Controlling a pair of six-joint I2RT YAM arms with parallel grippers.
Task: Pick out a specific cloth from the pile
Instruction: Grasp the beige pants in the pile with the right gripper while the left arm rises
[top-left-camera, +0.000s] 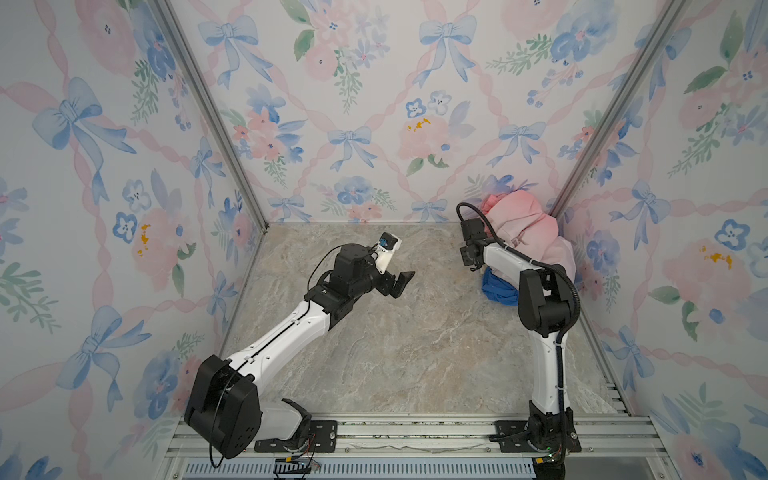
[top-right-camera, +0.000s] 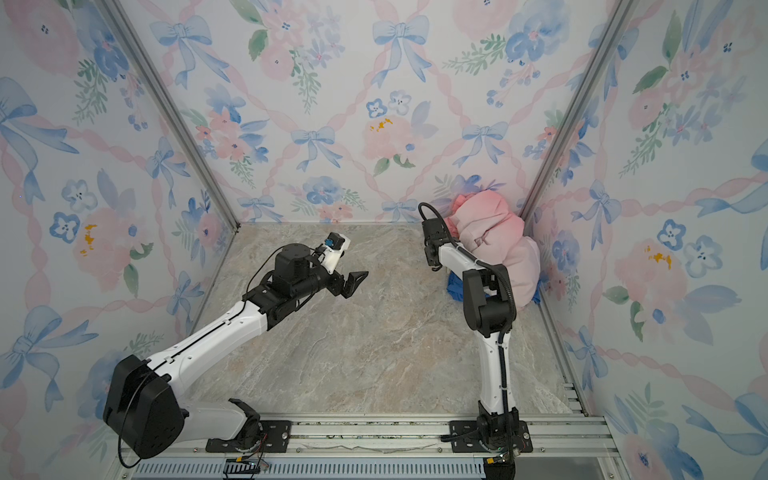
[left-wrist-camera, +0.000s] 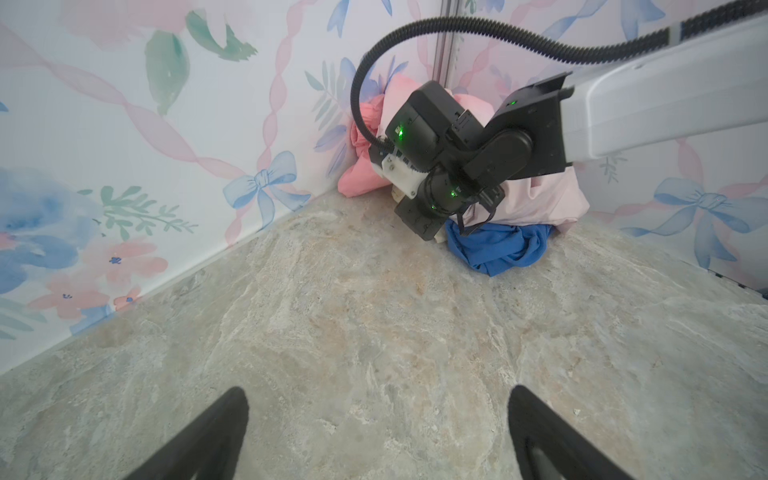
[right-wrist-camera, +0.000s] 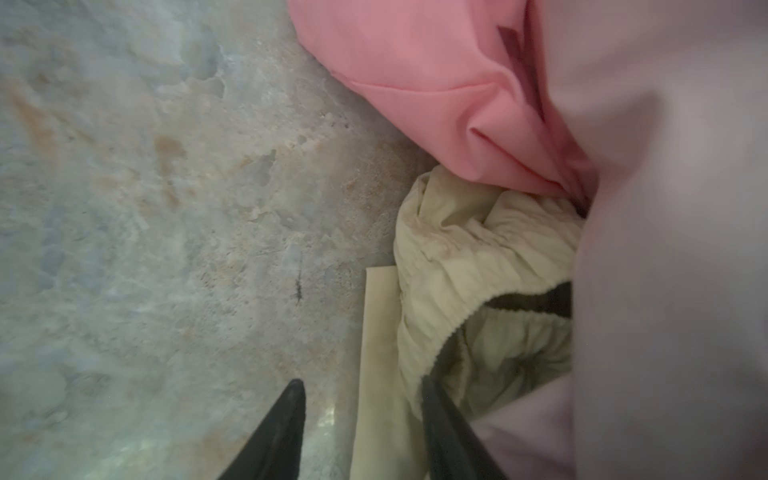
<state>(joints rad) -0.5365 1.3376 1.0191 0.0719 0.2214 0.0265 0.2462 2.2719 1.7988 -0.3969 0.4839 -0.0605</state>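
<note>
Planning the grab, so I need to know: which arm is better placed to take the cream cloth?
Right: the right gripper sits at the pile, fingers straddling the edge of the cream cloth. The left gripper hangs open over the floor, apart from it.

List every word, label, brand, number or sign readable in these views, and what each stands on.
None: no readable text in any view.
wallpaper: bows and flowers, no lettering.
pile and cream-yellow cloth: no tag or print shows.
left arm and right arm: no legible marking; the green lights on the right one's wrist are not characters.
</note>
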